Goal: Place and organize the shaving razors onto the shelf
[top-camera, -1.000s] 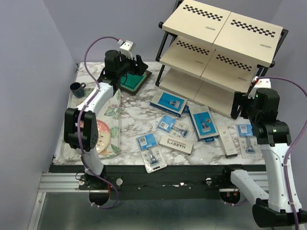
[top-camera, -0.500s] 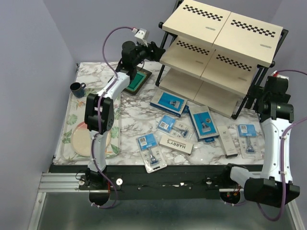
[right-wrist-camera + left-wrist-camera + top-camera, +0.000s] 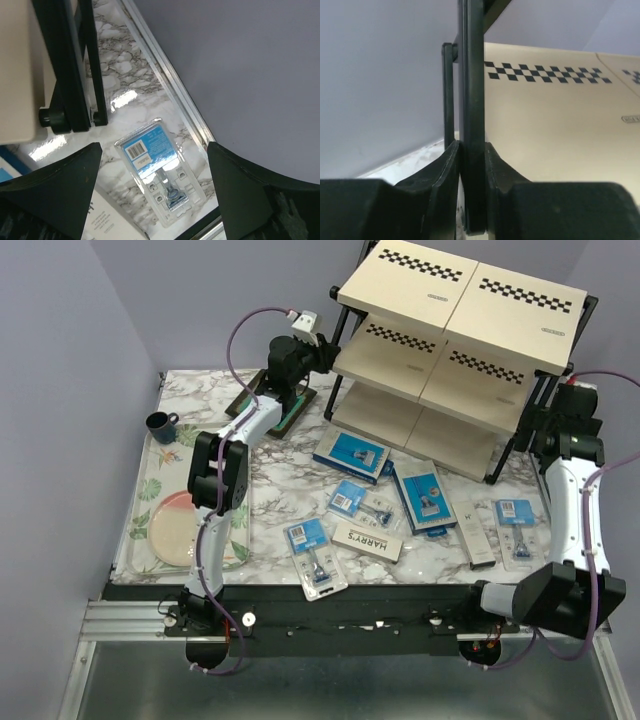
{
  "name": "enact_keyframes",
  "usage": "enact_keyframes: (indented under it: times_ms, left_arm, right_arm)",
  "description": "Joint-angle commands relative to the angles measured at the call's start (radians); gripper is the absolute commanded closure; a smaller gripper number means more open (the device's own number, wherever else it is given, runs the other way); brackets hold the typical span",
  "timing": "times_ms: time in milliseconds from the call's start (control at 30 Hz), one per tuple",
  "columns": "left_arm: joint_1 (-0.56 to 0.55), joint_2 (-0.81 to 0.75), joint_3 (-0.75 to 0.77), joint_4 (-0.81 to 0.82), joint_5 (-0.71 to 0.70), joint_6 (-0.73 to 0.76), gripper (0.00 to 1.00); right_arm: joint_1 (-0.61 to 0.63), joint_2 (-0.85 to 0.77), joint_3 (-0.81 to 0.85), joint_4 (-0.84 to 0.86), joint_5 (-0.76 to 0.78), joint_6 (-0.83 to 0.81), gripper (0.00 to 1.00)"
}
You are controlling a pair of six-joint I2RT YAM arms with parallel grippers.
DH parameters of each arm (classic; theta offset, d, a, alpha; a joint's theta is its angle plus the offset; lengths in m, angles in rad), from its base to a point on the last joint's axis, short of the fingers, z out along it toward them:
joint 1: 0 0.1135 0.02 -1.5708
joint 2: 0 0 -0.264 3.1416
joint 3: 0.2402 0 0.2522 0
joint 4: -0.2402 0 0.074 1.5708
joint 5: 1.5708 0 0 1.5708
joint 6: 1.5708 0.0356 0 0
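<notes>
Your left fingers (image 3: 445, 172) are closed on a black upright post at the left end of the shelf (image 3: 420, 295), one finger pressed against each side of it. Your right fingers (image 3: 70, 175) are spread wide and hold nothing. They hang by the shelf's right legs, above a clear blister pack (image 3: 155, 160) lying flat on the marble surface (image 3: 125, 65). The other razors lie on the surface in front of the shelf: two dark-blue boxes (image 3: 352, 453), two more blister packs (image 3: 317, 555) and two white Harry's boxes (image 3: 367, 539).
</notes>
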Motion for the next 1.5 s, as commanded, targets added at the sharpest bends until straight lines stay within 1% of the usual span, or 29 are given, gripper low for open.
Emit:
enact_keyframes:
  times_ms: [0,33,67,267,300,433,500,567,600,700,833,967,1067,1133,1167,1200,1267,1333,1367,1433,1467]
  left_arm:
    - [0.015,-0.106,-0.093,0.033,0.099,-0.051,0.82]
    - [0.022,-0.121,-0.122,0.034,0.107,-0.062,0.89]
    - [0.025,-0.133,-0.136,0.034,0.108,-0.080,0.90]
    - [0.029,-0.186,-0.165,0.010,0.116,-0.080,0.90]
    - [0.024,-0.192,-0.167,-0.001,0.122,-0.076,0.89]
    - [0.006,-0.224,-0.208,-0.016,0.116,-0.065,0.84]
    - [-0.002,-0.244,-0.220,-0.035,0.107,-0.065,0.79]
    - [-0.013,-0.256,-0.237,-0.044,0.105,-0.063,0.68]
    - [-0.017,-0.262,-0.243,-0.050,0.113,-0.063,0.67]
    - [-0.031,-0.273,-0.262,-0.058,0.124,-0.060,0.63]
    - [-0.054,-0.285,-0.282,-0.078,0.128,-0.047,0.60]
    - [-0.065,-0.301,-0.297,-0.088,0.121,-0.042,0.57]
    - [-0.065,-0.313,-0.300,-0.114,0.072,-0.027,0.52]
    - [-0.063,-0.328,-0.283,-0.162,0.024,0.005,0.49]
    - [-0.063,-0.330,-0.265,-0.197,0.001,0.018,0.44]
    - [-0.063,-0.340,-0.251,-0.254,-0.055,0.018,0.39]
    - [-0.054,-0.359,-0.251,-0.268,-0.076,0.015,0.29]
    - [-0.037,-0.394,-0.263,-0.279,-0.086,0.012,0.23]
    - [-0.030,-0.405,-0.266,-0.289,-0.085,0.009,0.18]
    - [-0.017,-0.446,-0.291,-0.314,-0.077,0.006,0.14]
    - [-0.007,-0.466,-0.301,-0.323,-0.063,0.009,0.02]
  right_arm:
    - [0.006,0.112,0.013,0.115,-0.049,-0.059,0.06]
    - [0.007,0.131,0.021,0.121,-0.055,-0.061,0.06]
    - [0.006,0.166,0.033,0.130,-0.061,-0.062,0.06]
    - [0.006,0.315,0.194,0.153,-0.095,-0.070,0.07]
    - [0.006,0.361,0.223,0.155,-0.092,-0.068,0.07]
    - [0.007,0.453,0.341,0.152,-0.115,-0.059,0.07]
    - [0.006,0.491,0.416,0.143,-0.133,-0.056,0.08]
    - [0.006,0.539,0.459,0.140,-0.141,-0.050,0.08]
    - [0.006,0.550,0.490,0.140,-0.139,-0.042,0.08]
    - [0.007,0.574,0.498,0.162,-0.151,-0.035,0.08]
    - [0.007,0.567,0.470,0.203,-0.170,-0.026,0.08]
    - [0.007,0.570,0.469,0.189,-0.173,-0.018,0.09]
    - [0.007,0.573,0.472,0.175,-0.164,-0.016,0.09]
    - [0.007,0.562,0.473,0.180,-0.158,-0.019,0.06]
    - [0.007,0.561,0.484,0.180,-0.150,-0.019,0.05]
    - [0.007,0.558,0.489,0.170,-0.139,-0.003,0.03]
    - [0.007,0.539,0.492,0.157,-0.141,0.002,0.00]
    - [0.007,0.512,0.481,0.132,-0.158,0.037,0.00]
    - [0.007,0.478,0.472,0.126,-0.162,0.042,0.00]
    - [0.007,0.426,0.423,0.104,-0.161,0.060,0.00]
    - [0.007,0.366,0.397,0.095,-0.161,0.065,0.00]
